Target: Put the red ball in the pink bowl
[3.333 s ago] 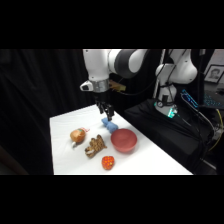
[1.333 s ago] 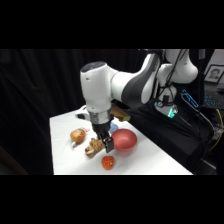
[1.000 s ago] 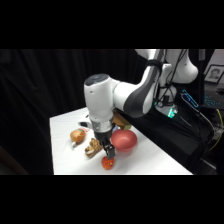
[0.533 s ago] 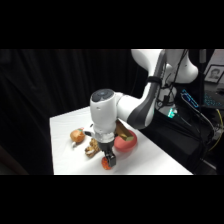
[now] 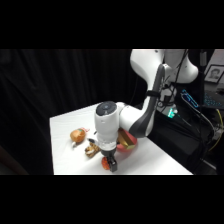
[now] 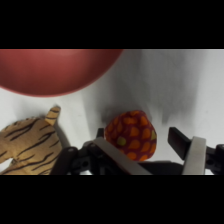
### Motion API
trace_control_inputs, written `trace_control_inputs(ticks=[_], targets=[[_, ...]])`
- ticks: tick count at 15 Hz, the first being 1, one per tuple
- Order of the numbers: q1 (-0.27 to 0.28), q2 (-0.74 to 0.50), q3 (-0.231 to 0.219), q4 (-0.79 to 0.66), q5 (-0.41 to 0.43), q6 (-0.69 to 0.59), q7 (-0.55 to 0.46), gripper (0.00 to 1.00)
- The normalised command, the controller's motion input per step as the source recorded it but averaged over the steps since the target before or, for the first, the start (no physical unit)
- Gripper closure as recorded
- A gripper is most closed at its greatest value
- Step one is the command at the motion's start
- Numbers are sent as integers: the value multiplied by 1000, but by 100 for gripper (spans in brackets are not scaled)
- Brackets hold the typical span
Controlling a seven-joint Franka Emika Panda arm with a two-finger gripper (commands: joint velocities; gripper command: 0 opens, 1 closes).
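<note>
So since a few seconds back the arm has dropped from high above the table right down to the ball (image 6: 131, 135), and the gripper (image 6: 148, 150) now sits around it with fingers (image 6: 193, 155) spread apart, one on each side, not pinching yet as far as I can tell. Ball is on the table just beside the bowl (image 6: 55, 70), on the side nearer the side camera, with the striped toy (image 6: 27, 142) right next to it.

Handling guess: small, bumpy, speckled, looks light and a bit squishy, so it should grip fine and not be fragile. It's round though, so it could roll or pop out if the pads land off-centre. I'd close across the widest part, straight through the middle.

Room: the side of the ball away from the toy is bare table (image 6: 180, 85), plenty of space. The toy is the tight spot, that finger is squeezed in between it and the ball and could nudge it. In the side view the ball (image 5: 105, 162) is fairly near the table's front edge, so a roll that way would be bad. Bowl is close, short lift and hop over the rim should do
</note>
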Motion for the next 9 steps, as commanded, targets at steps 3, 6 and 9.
trace_control_inputs(ticks=[3,6,9], targets=[[104,101,-100,121,43,118,102,43],[103,27,-102,76,42,108,86,67],[106,-11,-100,36,29,92,81,91]])
